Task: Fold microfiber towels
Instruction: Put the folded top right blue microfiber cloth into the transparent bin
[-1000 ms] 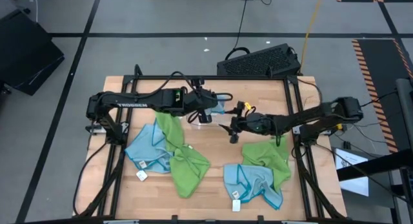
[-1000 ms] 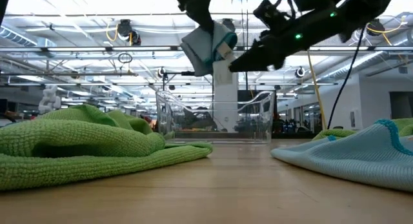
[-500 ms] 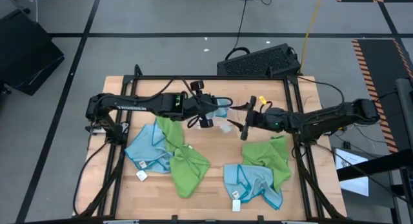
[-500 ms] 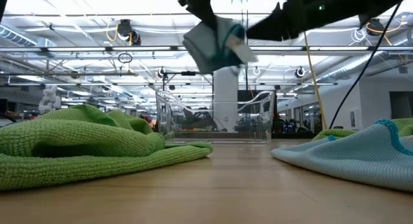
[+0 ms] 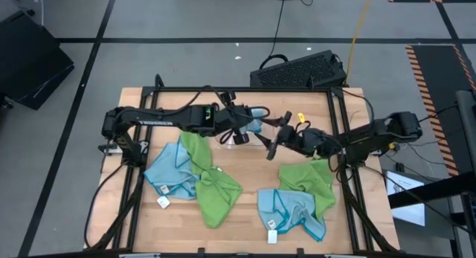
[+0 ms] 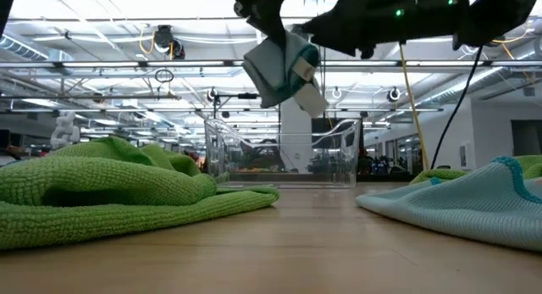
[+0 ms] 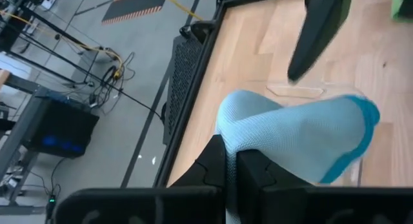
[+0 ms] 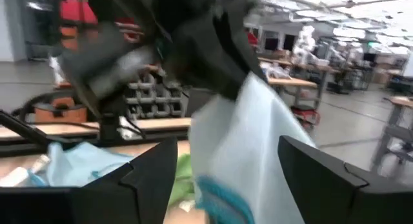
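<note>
My left gripper (image 5: 248,126) is shut on a folded light blue towel (image 5: 256,121), held in the air over the clear plastic tray (image 6: 279,154) at the table's far middle. In the low view the towel (image 6: 284,67) hangs below that gripper (image 6: 264,14). My right gripper (image 5: 276,135) is open and reaches in level from the table's right. Its fingers stand on either side of the towel (image 8: 248,137) in the right wrist view. More towels lie flat: lime green and blue at the left (image 5: 186,169), green (image 5: 309,180) and blue (image 5: 290,213) at the right. My left gripper pinches the folded blue towel's upper fold (image 7: 227,141) between its two fingers (image 7: 213,169), several layers together. The fingers come slanting down from the table's left. The bundle hangs below them, clear of the tray and the table. Whether my right gripper touches the towel, I cannot tell.
A black box with a mesh face lies beyond the table's far edge. A black frame rail (image 5: 338,131) runs along the table's right side. Bare wood (image 6: 313,235) shows at the near middle between the heaps of cloth.
My right gripper has risen and tipped from slanting down to about level, ending close beside the hanging towel, still open. My left gripper has rolled a little, and the folded towel has swung slightly with it while staying pinched above the tray.
</note>
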Robot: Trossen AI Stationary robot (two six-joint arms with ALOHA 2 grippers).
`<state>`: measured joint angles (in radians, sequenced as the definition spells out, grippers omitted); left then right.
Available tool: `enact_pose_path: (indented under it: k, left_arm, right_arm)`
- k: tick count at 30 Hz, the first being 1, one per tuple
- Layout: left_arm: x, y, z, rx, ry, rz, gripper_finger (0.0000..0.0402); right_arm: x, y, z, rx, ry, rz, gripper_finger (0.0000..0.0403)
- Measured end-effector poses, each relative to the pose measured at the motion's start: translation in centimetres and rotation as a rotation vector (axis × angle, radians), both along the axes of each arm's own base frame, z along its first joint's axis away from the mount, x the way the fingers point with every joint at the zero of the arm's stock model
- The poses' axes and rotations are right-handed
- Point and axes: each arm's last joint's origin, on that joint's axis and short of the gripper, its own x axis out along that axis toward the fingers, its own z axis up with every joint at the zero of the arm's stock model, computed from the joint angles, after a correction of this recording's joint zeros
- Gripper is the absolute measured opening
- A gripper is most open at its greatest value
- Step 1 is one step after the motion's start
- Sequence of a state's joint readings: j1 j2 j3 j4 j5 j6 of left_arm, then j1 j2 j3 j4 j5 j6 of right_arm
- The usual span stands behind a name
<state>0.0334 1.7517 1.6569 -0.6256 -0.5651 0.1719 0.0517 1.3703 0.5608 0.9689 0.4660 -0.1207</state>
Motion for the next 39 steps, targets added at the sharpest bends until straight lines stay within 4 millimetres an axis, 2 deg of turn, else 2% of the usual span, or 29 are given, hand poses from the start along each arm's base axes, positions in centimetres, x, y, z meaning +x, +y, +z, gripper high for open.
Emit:
enact_pose_path:
  k: [11, 15, 19, 21, 26, 29, 33, 39]
  left_arm:
    - [0.3, -0.1, 0.3, -0.016, -0.045, -0.034, 0.0011]
    - [0.3, -0.1, 0.4, -0.016, -0.048, -0.034, 0.0012]
    - [0.1, -0.1, 0.1, -0.021, -0.01, -0.032, 0.0008]
    - [0.0, -0.1, -0.3, -0.027, 0.02, -0.026, 0.0011]
    - [0.0, -0.2, -1.3, -0.04, 0.096, -0.017, 0.0019]
    - [0.5, -0.2, -2.6, -0.045, 0.154, -0.018, 0.0011]
    - [1.3, -0.2, -4.3, -0.05, 0.211, -0.037, 0.0009]
    - [2.4, 0.0, -7.3, -0.041, 0.319, -0.052, 0.0037]
  right_arm:
    - [1.0, -1.4, -1.9, 0.003, 0.024, -0.073, 0.0199]
    - [1.1, -1.8, -2.3, 0.004, 0.05, -0.108, 0.0135]
    - [0.9, -1.9, -2.4, -0.035, 0.104, -0.117, 0.0038]
    - [0.6, -1.9, -1.8, -0.077, 0.121, -0.13, 0.0014]
    - [-0.7, -2.7, 0.0, -0.126, 0.146, -0.162, 0.0018]
    - [-1.6, -3.4, 0.5, -0.156, 0.209, -0.156, 0.0012]
    - [-2.2, -4.5, 0.1, -0.183, 0.314, -0.08, 0.0011]
    - [-2.6, -5.7, -1.2, -0.183, 0.457, 0.001, 0.0011]
